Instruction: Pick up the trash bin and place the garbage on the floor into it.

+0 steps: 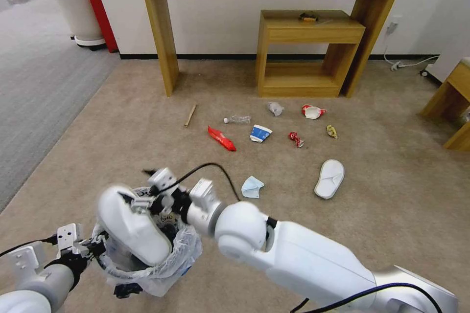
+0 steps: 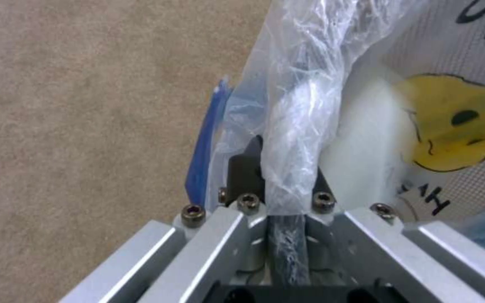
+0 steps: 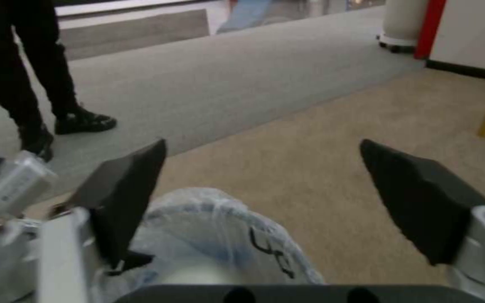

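Over the bin (image 1: 147,259), which the left tool (image 1: 95,247) holds clamped by its rim, the right tool (image 1: 147,190) hangs spread wide, a slipper (image 1: 132,225) just let go and dropping into the bin directly beneath it.

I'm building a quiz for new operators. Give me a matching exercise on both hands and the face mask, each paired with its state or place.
Things:
1. left hand
2. right hand
3. face mask

States or places:
a. lying on the floor
b. open, over the trash bin
c. shut on the trash bin's rim

Pairs: 1-c, 2-b, 3-a.
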